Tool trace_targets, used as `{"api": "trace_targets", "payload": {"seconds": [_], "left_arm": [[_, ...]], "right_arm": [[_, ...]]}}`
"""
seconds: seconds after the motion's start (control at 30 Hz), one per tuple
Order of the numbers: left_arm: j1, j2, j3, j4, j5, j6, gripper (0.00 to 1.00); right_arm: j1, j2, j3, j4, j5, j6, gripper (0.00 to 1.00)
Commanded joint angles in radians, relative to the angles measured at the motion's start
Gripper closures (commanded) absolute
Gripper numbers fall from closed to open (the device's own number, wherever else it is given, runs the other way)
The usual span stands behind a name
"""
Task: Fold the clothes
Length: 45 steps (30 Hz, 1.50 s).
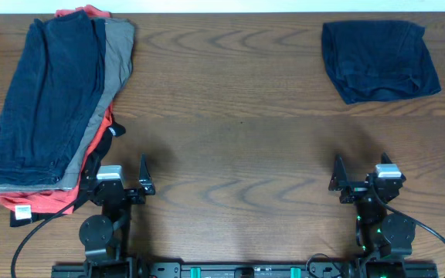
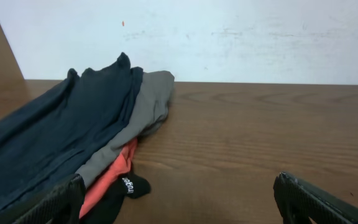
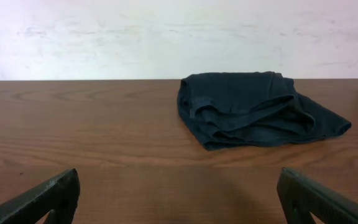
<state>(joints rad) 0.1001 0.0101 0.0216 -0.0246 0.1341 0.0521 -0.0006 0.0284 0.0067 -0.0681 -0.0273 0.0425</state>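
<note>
overhead: left gripper and right gripper hang open and empty; navy shorts lie well apart from the pile, probably as finished work.

The red-orange fabric garment lies mostly buried under the grey fabric garment and the long dark navy garment, with only its edges showing. The black garment peeks out as a corner, its white lettering too small to read. The left hand and right hand are cropped by the wrist views' bottom edges.
</note>
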Motion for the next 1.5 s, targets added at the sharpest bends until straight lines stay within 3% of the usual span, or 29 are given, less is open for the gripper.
{"api": "trace_targets", "payload": {"seconds": [0.0,0.6,1.17,1.47], "left_arm": [[0.003,-0.006,-0.018,-0.031,0.008,-0.005,0.03],[0.003,-0.006,-0.018,-0.031,0.007,-0.005,0.02],[0.003,-0.006,-0.016,-0.027,0.011,-0.029,0.02],[0.003,0.111,0.134,-0.036,0.01,-0.042,0.02]], "right_arm": [[0.008,-0.006,-0.001,-0.004,-0.006,0.013,0.01],[0.008,-0.006,-0.001,-0.003,-0.006,0.013,0.01],[0.007,-0.004,-0.001,0.05,0.128,0.005,0.01],[0.007,0.009,0.033,0.066,0.057,0.005,0.01]]}}
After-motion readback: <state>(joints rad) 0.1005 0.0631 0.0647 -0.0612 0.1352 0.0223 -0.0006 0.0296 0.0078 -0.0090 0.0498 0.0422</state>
